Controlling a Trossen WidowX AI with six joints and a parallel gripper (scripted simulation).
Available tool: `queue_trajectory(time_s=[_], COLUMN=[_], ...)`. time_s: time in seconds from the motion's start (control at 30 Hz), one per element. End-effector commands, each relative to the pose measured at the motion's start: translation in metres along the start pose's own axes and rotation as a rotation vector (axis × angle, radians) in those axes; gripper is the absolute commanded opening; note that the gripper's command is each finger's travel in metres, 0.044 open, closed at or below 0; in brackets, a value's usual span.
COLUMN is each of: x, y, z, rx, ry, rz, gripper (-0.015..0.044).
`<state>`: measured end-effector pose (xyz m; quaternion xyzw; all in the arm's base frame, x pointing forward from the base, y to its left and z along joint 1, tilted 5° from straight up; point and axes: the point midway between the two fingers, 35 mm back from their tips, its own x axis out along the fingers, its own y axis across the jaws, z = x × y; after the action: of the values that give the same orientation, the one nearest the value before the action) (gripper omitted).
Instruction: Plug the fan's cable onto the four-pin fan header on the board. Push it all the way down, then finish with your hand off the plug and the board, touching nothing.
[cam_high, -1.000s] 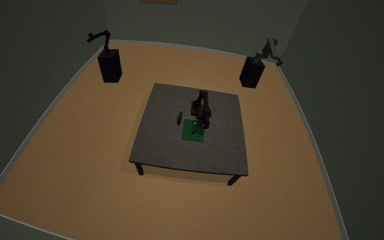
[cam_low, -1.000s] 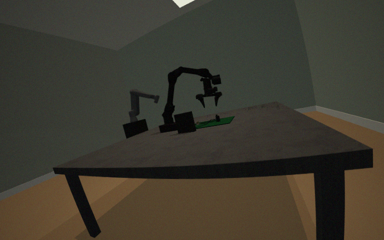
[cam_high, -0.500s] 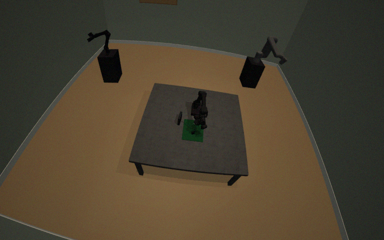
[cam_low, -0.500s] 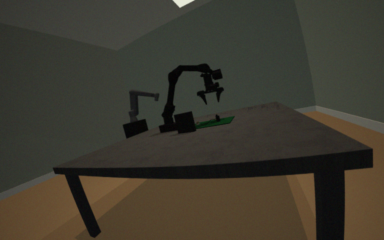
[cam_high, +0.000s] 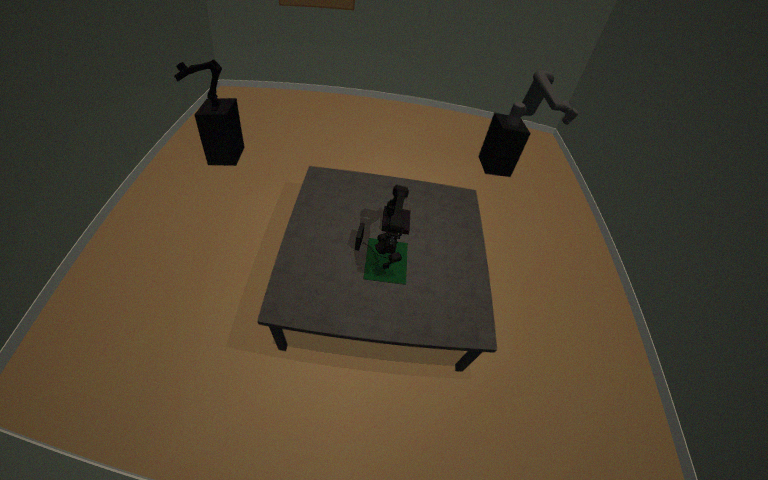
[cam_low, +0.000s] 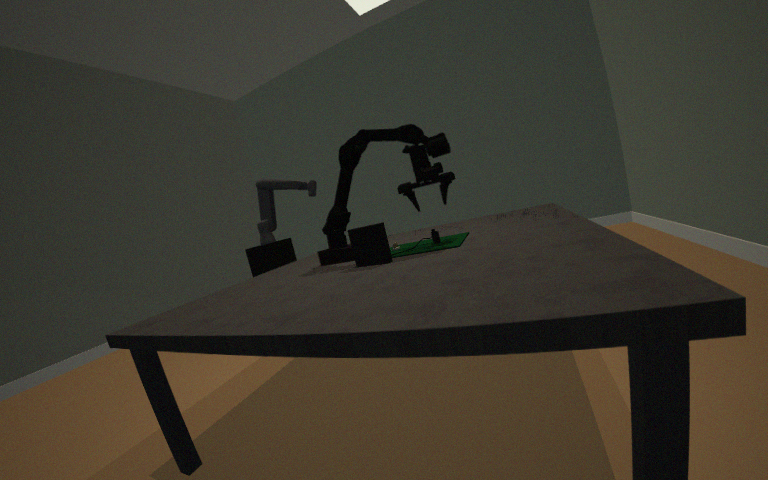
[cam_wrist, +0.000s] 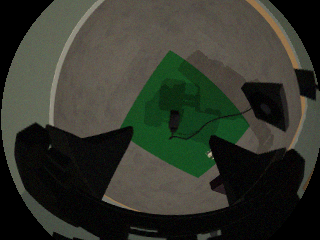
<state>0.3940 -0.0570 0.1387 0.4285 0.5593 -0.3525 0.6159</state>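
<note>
The fan's plug (cam_low: 435, 236) (cam_wrist: 174, 120) is a small dark block on the green board (cam_high: 399, 277) (cam_low: 458, 240) (cam_wrist: 192, 162). Its thin dark cable (cam_wrist: 215, 119) curves across the board to the square black fan (cam_high: 360, 236) (cam_low: 370, 244) (cam_wrist: 270, 102) beside it. The pale four-pin header (cam_low: 395, 246) (cam_wrist: 210, 155) is apart from the plug, near the board's robot-side corner; the right fingertip is close beside it in the wrist view. My gripper (cam_low: 432, 207) (cam_wrist: 172, 135) is open and empty, above the board and plug, touching neither.
The grey table (cam_high: 430, 311) (cam_low: 509, 294) carries the board, the fan and my arm's base (cam_high: 396, 220) (cam_low: 335, 255). The fan stands upright at the board's side. Two other arms stand on black pedestals (cam_high: 220, 133) (cam_high: 502, 146) away from the table.
</note>
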Motion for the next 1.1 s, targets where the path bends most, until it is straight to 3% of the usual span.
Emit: queue_trajectory(time_s=[0.0,1.07], x=[0.047,0.098], y=[-0.006,-0.008], z=[-0.004,-0.005], rx=[0.002,0.002], ry=[0.017,0.017], rz=[-0.021,-0.021], gripper=[0.0440,0.0440])
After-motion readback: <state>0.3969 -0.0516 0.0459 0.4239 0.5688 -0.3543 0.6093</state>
